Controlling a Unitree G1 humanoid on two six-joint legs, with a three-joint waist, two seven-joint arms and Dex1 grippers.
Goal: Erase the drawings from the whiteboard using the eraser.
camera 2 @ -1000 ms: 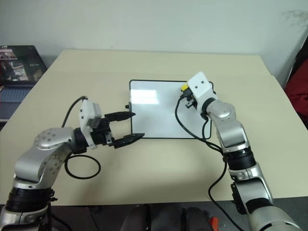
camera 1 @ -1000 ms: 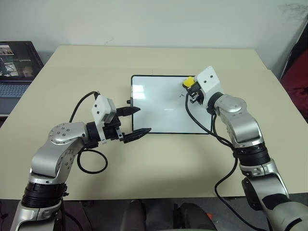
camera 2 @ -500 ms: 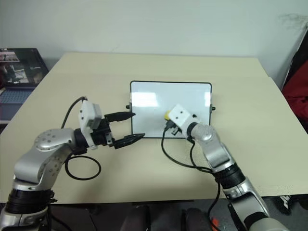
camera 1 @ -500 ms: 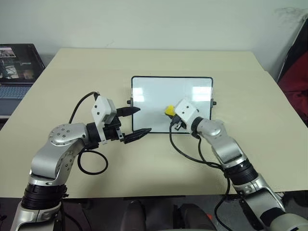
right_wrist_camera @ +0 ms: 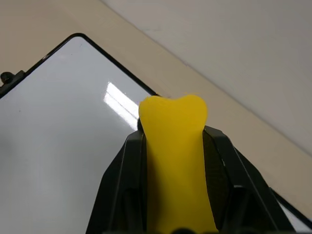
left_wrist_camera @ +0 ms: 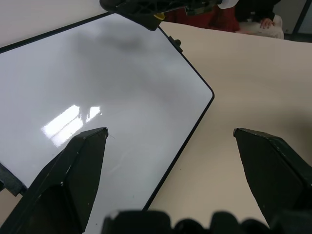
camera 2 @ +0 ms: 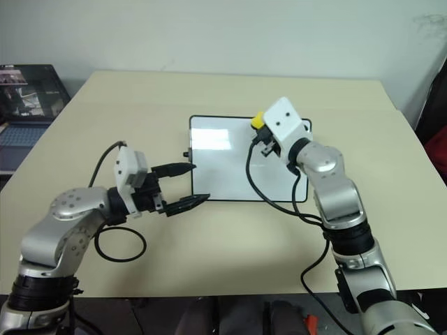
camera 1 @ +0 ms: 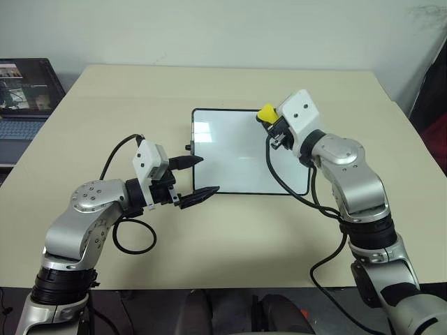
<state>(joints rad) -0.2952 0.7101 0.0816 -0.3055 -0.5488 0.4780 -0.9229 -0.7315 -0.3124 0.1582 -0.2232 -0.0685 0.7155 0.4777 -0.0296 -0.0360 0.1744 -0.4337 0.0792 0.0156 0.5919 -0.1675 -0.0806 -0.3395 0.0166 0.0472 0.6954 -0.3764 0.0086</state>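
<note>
My right gripper point(camera 1: 269, 120) is swinging back up from the near middle of the whiteboard point(camera 1: 237, 157) to its far edge, above the far right part, carrying the eraser point(camera 1: 266, 113) with it. My fingers there are clamped tight on that yellow block, which is sticking out past their tips. Meanwhile my left gripper point(camera 1: 197, 176) is holding its post at the board's near left corner, fingers spread wide and gripping nothing, one tip over the board's left edge, the other just off its near edge.

The board is lying flat on the table point(camera 1: 105, 105), and I'm spotting no drawings on its white face, so I'm judging the wiping close to finished, or finished.

The head views are giving me the whole layout. The right wrist view is showing the yellow block squeezed between my fingers; the left wrist view is showing a clean, glossy stretch of board close up.
</note>
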